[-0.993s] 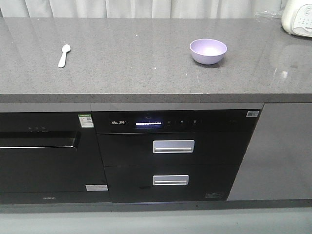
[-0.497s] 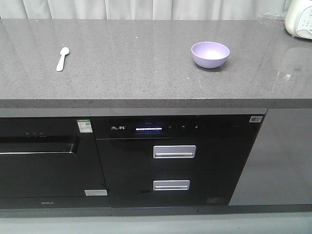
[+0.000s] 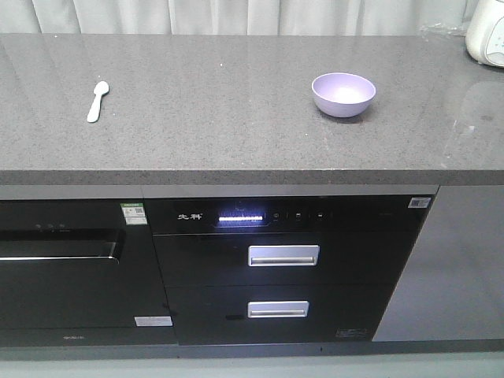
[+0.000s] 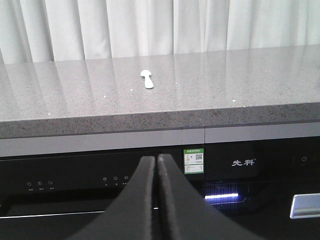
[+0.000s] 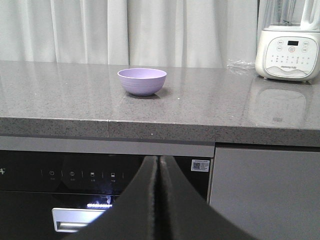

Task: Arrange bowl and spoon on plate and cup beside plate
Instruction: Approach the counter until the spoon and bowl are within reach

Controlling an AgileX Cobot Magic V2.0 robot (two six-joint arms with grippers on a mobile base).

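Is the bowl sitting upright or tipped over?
Upright: the bowl sits on its base on the counter, opening facing up, rim level in both views.

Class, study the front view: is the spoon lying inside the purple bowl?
No, the spoon lies on the grey countertop, well apart from the bowl.
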